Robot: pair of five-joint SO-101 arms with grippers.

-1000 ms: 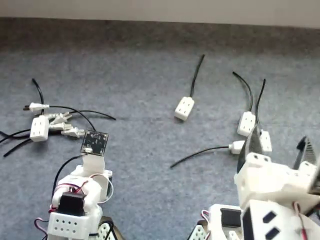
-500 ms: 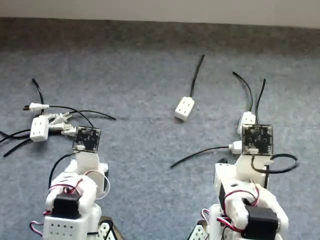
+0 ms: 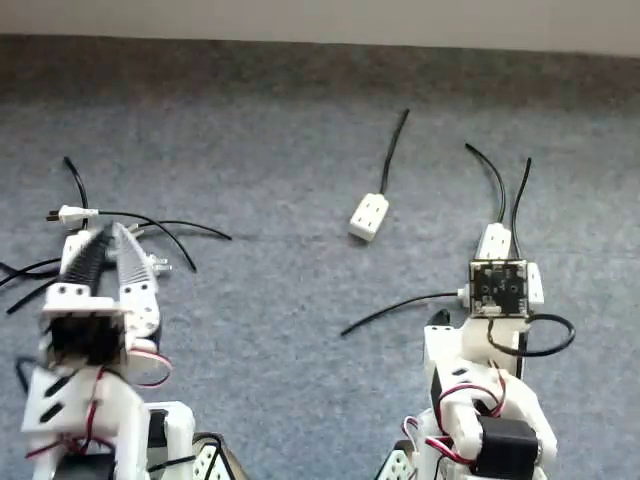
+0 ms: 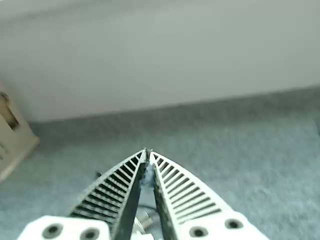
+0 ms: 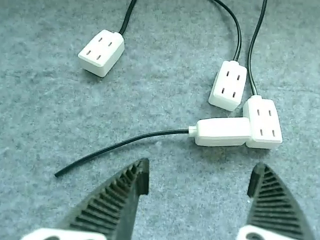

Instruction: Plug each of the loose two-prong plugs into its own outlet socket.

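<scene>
My left gripper [image 3: 108,232] is shut with nothing in it, raised over the left cluster; its fingers [image 4: 172,182] point toward the wall. There a white plug [image 3: 70,213] lies on the carpet, a white socket [image 3: 72,250] shows beside the fingers, and more plugs [image 3: 157,264] lie tangled in black cords. My right gripper [image 5: 200,172] is open, low over the carpet. Just beyond it a white socket lies on its side, its end against another socket [image 5: 262,122]. A third socket [image 5: 228,85] lies close by, and a fourth socket [image 5: 101,52] lies apart mid-carpet [image 3: 369,216].
Grey carpet [image 3: 280,180] covers the work surface, ending at a pale wall [image 4: 160,50] at the back. A tan box edge [image 4: 12,135] stands off to one side in the left wrist view. Black cords [image 3: 390,150] trail from most of the sockets toward the wall.
The left arm has lifted from a low pose, its gripper now up over the left cluster. The right arm, raised one second ago, has come down over the right sockets.
</scene>
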